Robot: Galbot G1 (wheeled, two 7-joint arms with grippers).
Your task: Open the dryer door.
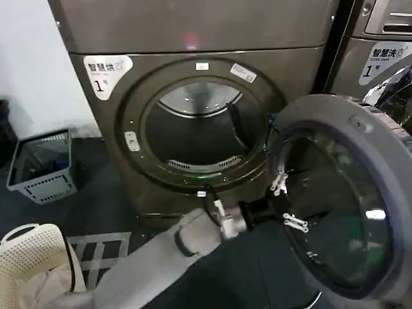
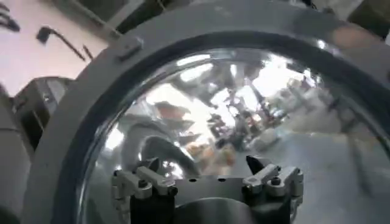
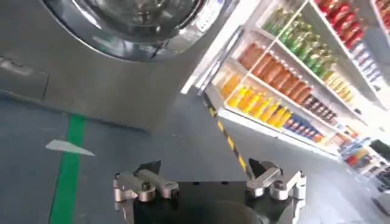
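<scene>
On the left of the scene a grey crate (image 1: pixel 42 166) and a white basket (image 1: pixel 35 257) stand on the floor, well apart from the dryer (image 1: pixel 193 116). In the middle its drum opening (image 1: pixel 193 135) is uncovered. The dryer door (image 1: pixel 335 199) hangs to the right, swung far out on its hinge. My left gripper (image 1: pixel 288 203) is near the door's inner side, fingers spread wide and holding nothing. I judge the door is stiff and rather heavy, and its domed glass (image 2: pixel 244 115) is smooth and slippery, so the grey rim (image 2: pixel 79 122) is the better place to push. My right gripper (image 3: pixel 207 182) is also wide apart and idle, looking at floor and shelves (image 3: pixel 292 67).
</scene>
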